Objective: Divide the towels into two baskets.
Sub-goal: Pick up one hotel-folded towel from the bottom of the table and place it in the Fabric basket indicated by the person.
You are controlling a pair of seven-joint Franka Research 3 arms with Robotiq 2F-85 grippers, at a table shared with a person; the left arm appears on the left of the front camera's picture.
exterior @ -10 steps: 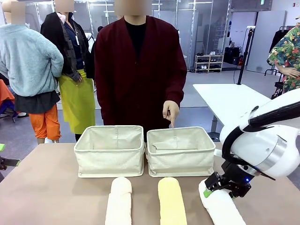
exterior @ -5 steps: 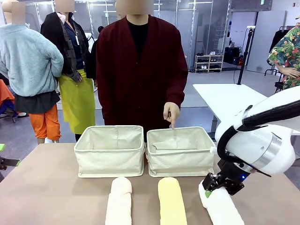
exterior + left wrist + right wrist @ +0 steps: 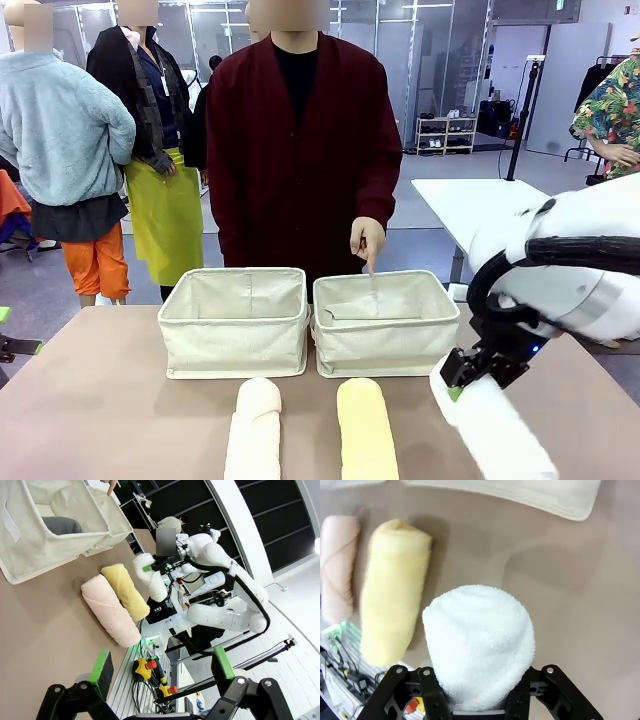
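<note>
Two baskets stand side by side, and we take the scene from our left arm across. The left gripper [image 3: 162,666] hangs with its jaws spread wide and nothing between them. Up and to the left of it, a dark grey towel [image 3: 62,526] lies inside what we take to be the left basket [image 3: 235,335], though that wrist view is too skewed to be sure. To the left of the right gripper [image 3: 465,383], the cream-peach towel [image 3: 253,430] and the pale yellow towel [image 3: 366,430] lie on the table [image 3: 100,400], apart from each other. The right basket [image 3: 385,340] stands beyond them, with the person's hand [image 3: 367,240] pointing down over its far rim. The right gripper is clamped around the white towel [image 3: 500,435] near one end, and that end is raised. Gripped so far off centre, the soft roll may sag, loosen or slip out. Its trailing end could catch the basket's soft rim and shove it, and a fast swing could meet the hand.
</note>
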